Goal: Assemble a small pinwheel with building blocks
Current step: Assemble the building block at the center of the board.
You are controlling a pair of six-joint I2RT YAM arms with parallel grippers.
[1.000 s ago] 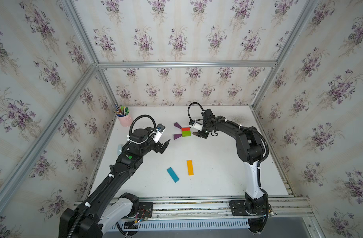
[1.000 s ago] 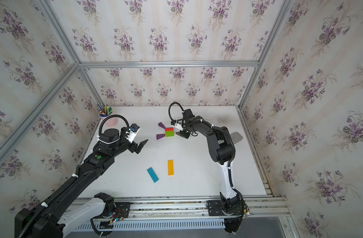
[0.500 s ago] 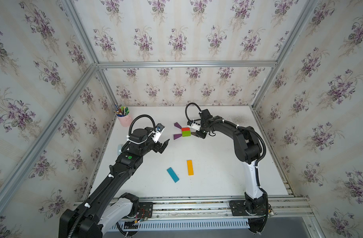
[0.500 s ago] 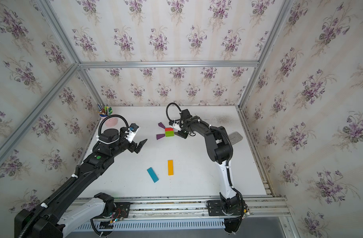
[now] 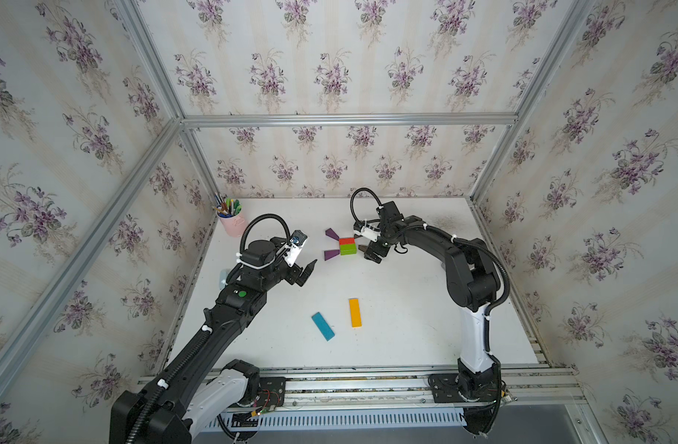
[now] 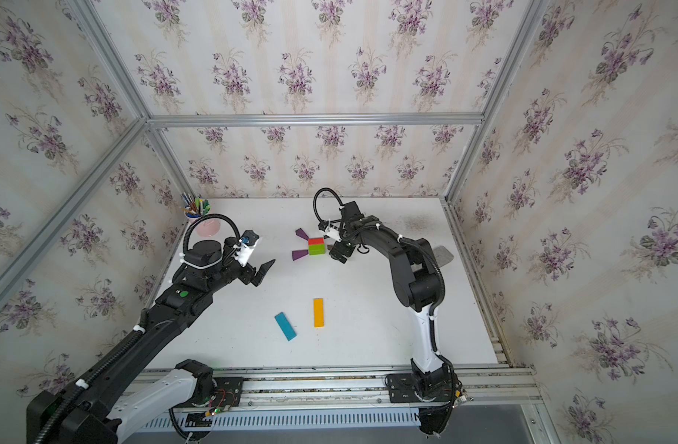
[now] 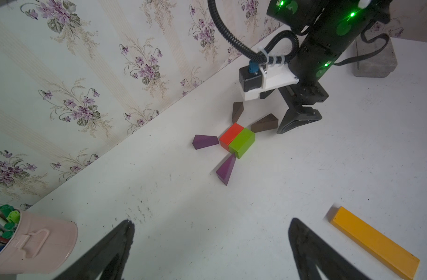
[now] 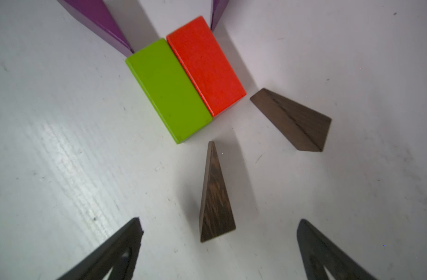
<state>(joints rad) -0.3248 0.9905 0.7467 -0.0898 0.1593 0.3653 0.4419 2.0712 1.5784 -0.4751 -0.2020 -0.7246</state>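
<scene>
At the worktop's (image 5: 406,307) left we see a pink cup (image 5: 233,225), then the left hand (image 5: 303,272), spread wide and empty. Toward the front lie the blue bar (image 5: 323,326) and orange bar (image 5: 354,312), apart. Farther back sits the pinwheel (image 7: 236,140): two purple wedges (image 5: 331,233) point at the touching red block (image 5: 346,241) and green block (image 5: 348,249), with two brown wedges (image 8: 294,121) just beside them. The right hand (image 5: 371,254) is spread, grasping nothing; one brown wedge (image 8: 216,201) lies untouched between its jaws.

Pink cup of pens (image 5: 233,226), grey slab (image 6: 443,254), white table (image 5: 406,326), floral wallpaper walls (image 5: 329,77)
</scene>
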